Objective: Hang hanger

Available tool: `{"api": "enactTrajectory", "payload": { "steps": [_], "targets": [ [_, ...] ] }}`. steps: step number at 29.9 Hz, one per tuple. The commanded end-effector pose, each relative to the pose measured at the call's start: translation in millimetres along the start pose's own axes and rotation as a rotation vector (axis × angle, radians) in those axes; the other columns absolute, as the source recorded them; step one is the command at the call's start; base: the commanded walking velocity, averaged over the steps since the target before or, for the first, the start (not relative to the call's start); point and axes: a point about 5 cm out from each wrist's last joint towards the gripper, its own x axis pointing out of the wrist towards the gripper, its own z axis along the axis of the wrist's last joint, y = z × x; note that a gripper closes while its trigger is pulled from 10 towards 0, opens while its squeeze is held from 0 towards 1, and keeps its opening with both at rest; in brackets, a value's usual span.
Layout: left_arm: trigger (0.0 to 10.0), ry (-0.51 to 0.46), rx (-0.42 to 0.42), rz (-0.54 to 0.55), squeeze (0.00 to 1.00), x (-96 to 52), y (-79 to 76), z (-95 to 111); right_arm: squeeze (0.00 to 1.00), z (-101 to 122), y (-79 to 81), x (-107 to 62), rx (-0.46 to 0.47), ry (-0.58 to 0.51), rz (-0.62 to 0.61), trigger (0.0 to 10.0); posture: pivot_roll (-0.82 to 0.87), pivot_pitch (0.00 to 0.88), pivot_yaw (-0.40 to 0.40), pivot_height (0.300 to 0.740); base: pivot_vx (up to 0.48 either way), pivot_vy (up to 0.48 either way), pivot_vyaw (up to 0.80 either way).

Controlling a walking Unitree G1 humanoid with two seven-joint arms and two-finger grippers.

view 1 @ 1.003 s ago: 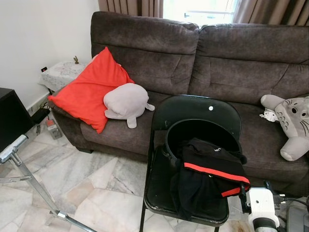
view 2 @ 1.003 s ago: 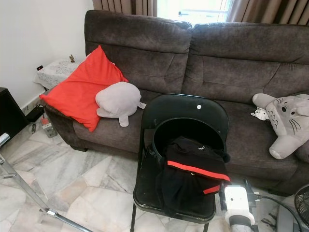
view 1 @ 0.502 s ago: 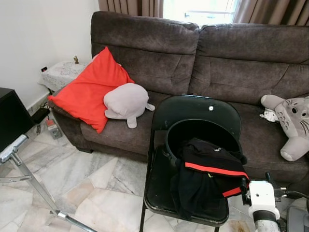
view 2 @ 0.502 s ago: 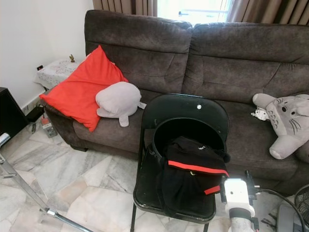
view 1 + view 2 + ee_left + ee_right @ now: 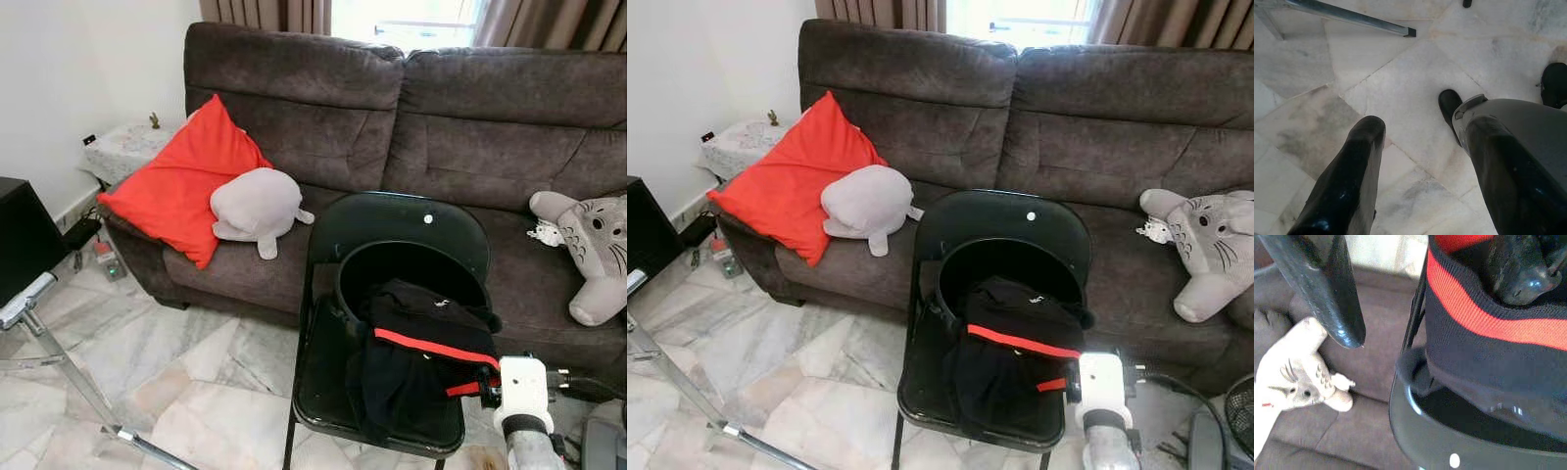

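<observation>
Change: the right gripper (image 5: 1430,298), on its white wrist block, has moved in from beside the chair and now sits against the lower right edge of the black garment with red stripes (image 5: 421,357); a second ago it stood slightly apart from the cloth.
Right gripper state: fingers parted, one black finger (image 5: 1327,284) out in the air towards the sofa, the other finger pressed into the garment's red-striped band; a firm hold cannot be told.
Left gripper (image 5: 1420,171): hangs low over the pale marble floor tiles (image 5: 1400,88), its two black fingers spread with nothing between them.
Task's thing: no hanger can be made out; the garment lies heaped over the rim of a round black basket (image 5: 392,264) and drapes down over the seat's front.
Support: a glossy black folding chair (image 5: 338,392) carries basket and garment, standing just before the sofa.
Surroundings: dark brown fabric sofa (image 5: 470,127) with a red square cushion (image 5: 181,181), a grey round plush toy (image 5: 257,206) leaning on it, and a grey-and-white plush animal (image 5: 593,250) at the far end.
Obstacles: a silver metal stand leg (image 5: 69,372) slants across the floor on the left.
</observation>
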Motion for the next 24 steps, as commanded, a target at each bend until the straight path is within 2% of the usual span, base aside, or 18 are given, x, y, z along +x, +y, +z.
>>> {"api": "enactTrajectory", "payload": {
  "steps": [1, 5, 8, 11, 12, 16, 18, 24],
  "targets": [
    [10.0, 0.016, 0.015, 0.009, 0.00, -1.4, 4.1, -4.4, 0.00, 5.0, -3.0, 3.6, -0.012, -0.025, -0.008, 10.0, -0.06, 0.000, 0.013, 0.740, 0.000, 0.000, 0.00],
    [10.0, 0.015, 0.016, 0.010, 0.00, -1.6, 4.7, -4.5, 0.00, 16.2, 0.0, 10.2, 0.038, -0.069, -0.003, 10.0, -0.05, 0.000, 0.017, 0.740, 0.000, 0.000, 0.00],
    [10.0, 0.015, 0.016, 0.010, 0.00, -1.6, 5.1, -4.4, 0.00, 17.2, 2.2, 12.9, 0.068, -0.059, 0.002, 10.0, -0.05, 0.000, 0.019, 0.740, 0.000, 0.000, 0.00],
    [10.0, 0.015, 0.020, 0.011, 0.00, -1.7, 5.8, -4.2, 0.00, 17.1, 7.1, 17.9, 0.120, -0.020, 0.030, 10.0, -0.05, 0.000, 0.023, 0.740, 0.000, 0.000, 0.00],
    [10.0, 0.016, 0.020, 0.012, 0.00, -1.8, 6.4, -4.3, 0.00, 10.6, 10.4, 20.3, 0.128, 0.055, 0.049, 10.0, -0.04, 0.000, 0.024, 0.740, 0.000, 0.000, 0.00],
    [10.0, 0.017, 0.022, 0.013, 0.00, -2.1, 7.5, -4.5, 0.00, 3.3, 12.6, 21.5, 0.170, 0.132, 0.048, 10.0, -0.04, 0.000, 0.028, 0.740, 0.000, 0.000, 0.00],
    [10.0, 0.017, 0.024, 0.015, 0.00, -2.2, 8.2, -4.6, 0.00, 2.0, 13.4, 22.8, 0.216, 0.152, 0.042, 10.0, -0.04, 0.000, 0.030, 0.740, 0.000, 0.000, 0.00],
    [10.0, 0.017, 0.027, 0.016, 0.00, -2.3, 8.8, -4.6, 0.00, 5.3, 14.0, 26.4, 0.247, 0.150, 0.034, 10.0, -0.03, 0.000, 0.031, 0.740, 0.000, 0.000, 0.00]
  ]
}}
